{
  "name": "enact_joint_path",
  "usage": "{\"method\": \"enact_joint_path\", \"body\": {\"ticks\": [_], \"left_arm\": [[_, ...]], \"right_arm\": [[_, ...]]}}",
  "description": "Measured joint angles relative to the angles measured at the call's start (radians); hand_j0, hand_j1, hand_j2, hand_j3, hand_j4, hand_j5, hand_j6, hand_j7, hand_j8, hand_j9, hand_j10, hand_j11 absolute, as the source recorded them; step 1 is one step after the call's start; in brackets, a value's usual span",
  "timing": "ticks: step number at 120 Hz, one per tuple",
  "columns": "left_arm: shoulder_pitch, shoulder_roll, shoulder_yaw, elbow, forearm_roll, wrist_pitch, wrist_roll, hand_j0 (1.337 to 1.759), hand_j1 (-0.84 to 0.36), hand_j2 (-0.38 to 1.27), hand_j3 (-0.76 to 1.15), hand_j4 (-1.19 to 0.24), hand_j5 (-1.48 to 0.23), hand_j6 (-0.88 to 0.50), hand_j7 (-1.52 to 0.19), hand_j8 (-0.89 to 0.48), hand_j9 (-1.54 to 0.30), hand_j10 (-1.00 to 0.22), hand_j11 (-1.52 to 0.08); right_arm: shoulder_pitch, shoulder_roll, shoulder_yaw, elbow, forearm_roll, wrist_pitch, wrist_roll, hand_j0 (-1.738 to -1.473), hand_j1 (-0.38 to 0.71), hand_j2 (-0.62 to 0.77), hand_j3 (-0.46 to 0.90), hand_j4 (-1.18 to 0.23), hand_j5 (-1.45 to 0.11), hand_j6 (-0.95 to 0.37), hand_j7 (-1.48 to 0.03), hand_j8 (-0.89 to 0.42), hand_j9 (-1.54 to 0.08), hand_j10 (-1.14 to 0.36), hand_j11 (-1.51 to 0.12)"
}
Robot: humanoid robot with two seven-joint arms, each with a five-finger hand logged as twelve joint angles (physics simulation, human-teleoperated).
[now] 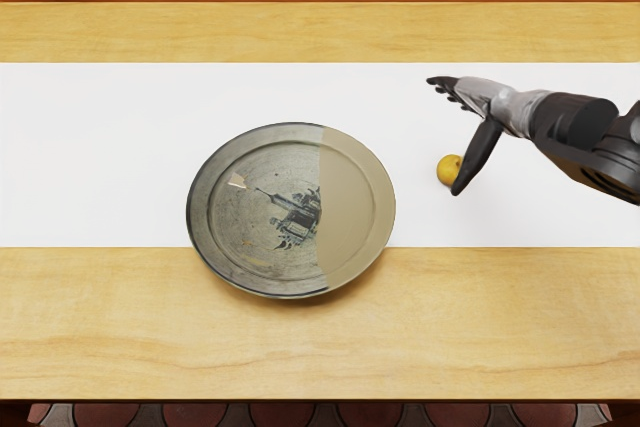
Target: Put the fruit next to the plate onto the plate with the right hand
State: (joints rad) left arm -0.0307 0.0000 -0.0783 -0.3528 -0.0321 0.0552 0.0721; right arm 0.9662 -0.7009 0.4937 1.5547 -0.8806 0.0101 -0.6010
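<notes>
A small yellow-orange fruit (448, 168) lies on the white runner, just right of the plate (352, 197). The plate is round, grey-tan and glossy, with a dark drawing in its middle, and nothing lies on it. My right hand (463, 127) reaches in from the right edge, fingers spread. Its thumb hangs down right beside the fruit on the fruit's right, partly in front of it, while the other fingers point left above it. The hand holds nothing. No left arm shows.
A white runner (100, 147) crosses the wooden table (300, 327) from left to right, under the plate and fruit. An orange wall stands behind the table's far edge.
</notes>
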Motion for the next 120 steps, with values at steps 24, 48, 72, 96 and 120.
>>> {"method": "enact_joint_path", "body": {"ticks": [24,48,72,96,120], "left_arm": [[0.000,0.000,0.000,0.000,0.000,0.000,0.000,1.658,0.33,0.00,0.00,-0.02,-0.02,-0.02,-0.02,-0.02,-0.02,-0.02,-0.02],[0.000,0.000,0.000,0.000,0.000,0.000,0.000,1.658,0.33,0.00,0.00,-0.02,-0.02,-0.02,-0.02,-0.02,-0.02,-0.02,-0.02],[-0.002,0.000,0.000,0.000,0.000,0.000,0.000,1.658,0.33,0.00,0.00,-0.02,-0.02,-0.02,-0.02,-0.02,-0.02,-0.02,-0.02],[-0.002,0.000,0.000,0.000,0.000,0.000,0.000,1.658,0.33,0.00,0.00,-0.02,-0.02,-0.02,-0.02,-0.02,-0.02,-0.02,-0.02],[0.000,0.000,0.000,0.000,0.000,0.000,0.000,1.658,0.33,0.00,0.00,-0.02,-0.02,-0.02,-0.02,-0.02,-0.02,-0.02,-0.02]], "right_arm": [[-0.008,0.071,-0.080,-0.029,-0.169,-0.134,-0.008,-1.658,-0.35,0.00,0.00,0.00,0.00,0.00,0.00,0.00,0.00,0.00,0.00],[-0.017,0.239,-0.148,-0.212,-0.239,-0.284,-0.010,-1.658,-0.35,0.00,0.00,0.00,0.00,0.00,0.00,0.00,0.00,0.00,0.00],[-0.019,0.265,-0.212,-0.267,-0.269,-0.344,-0.010,-1.658,-0.35,0.00,0.00,0.00,0.00,0.00,0.00,0.00,0.00,0.00,0.00],[-0.019,0.262,-0.246,-0.274,-0.284,-0.407,-0.010,-1.658,-0.35,0.00,0.00,0.00,0.00,0.00,0.00,0.00,0.00,0.00,0.00],[-0.022,0.257,-0.279,-0.278,-0.288,-0.477,-0.010,-1.658,-0.35,0.00,0.00,0.00,0.00,0.00,0.00,0.00,0.00,0.00,0.00]]}}
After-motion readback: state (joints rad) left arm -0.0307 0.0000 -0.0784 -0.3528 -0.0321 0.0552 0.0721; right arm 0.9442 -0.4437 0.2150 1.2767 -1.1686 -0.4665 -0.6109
